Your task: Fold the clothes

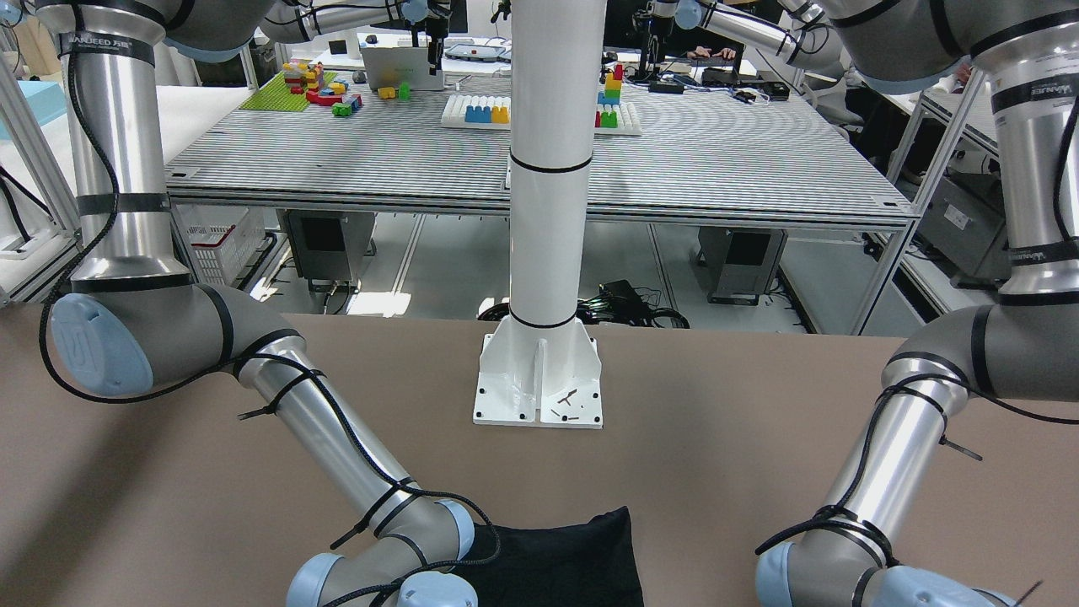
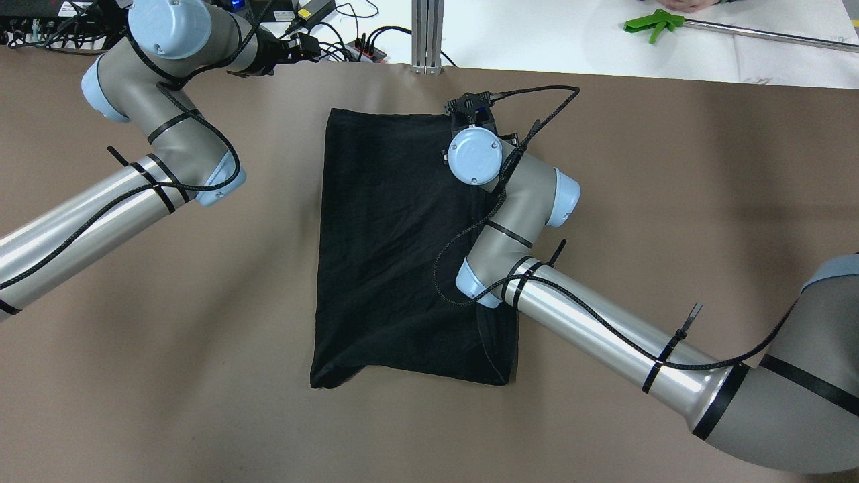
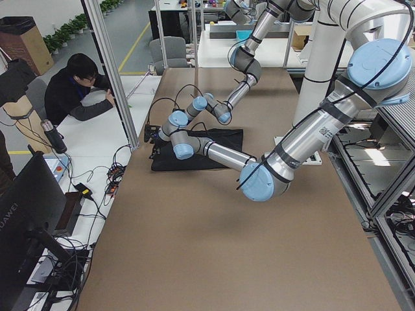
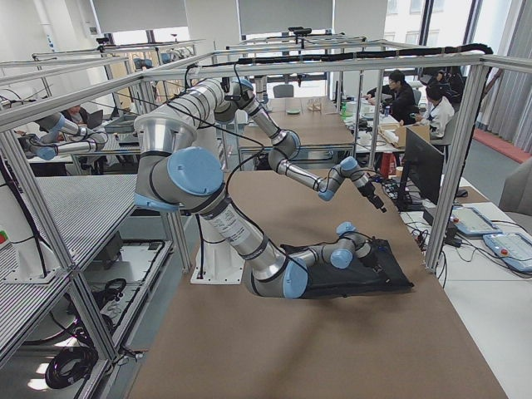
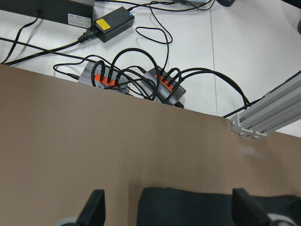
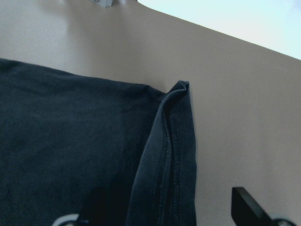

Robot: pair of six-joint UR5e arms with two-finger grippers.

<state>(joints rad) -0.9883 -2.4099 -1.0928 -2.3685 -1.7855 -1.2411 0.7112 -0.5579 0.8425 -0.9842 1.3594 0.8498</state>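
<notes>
The black garment (image 2: 396, 255) lies flat on the brown table (image 2: 671, 201), folded to a tall rectangle. It sits out in front of the white pillar (image 1: 546, 211), apart from the pillar's base and slightly toward the robot's left of it. One short edge faces the pillar and the other lies well away from it.

The right gripper (image 6: 167, 190) hangs over the garment corner farthest from the pillar, on the robot's right side. Its fingers (image 6: 244, 200) are spread wide, with the stitched hem of that corner between them. Whether they touch the cloth cannot be told.

The left gripper (image 5: 168, 193) hangs farther from the pillar, out past the garment's far edge and toward its other far corner. Its fingers (image 5: 96, 207) are spread too and hold nothing, with only that far edge showing between them. Farther out from the pillar, past the table's rim, lie two power strips (image 5: 162, 84) with black cables.
</notes>
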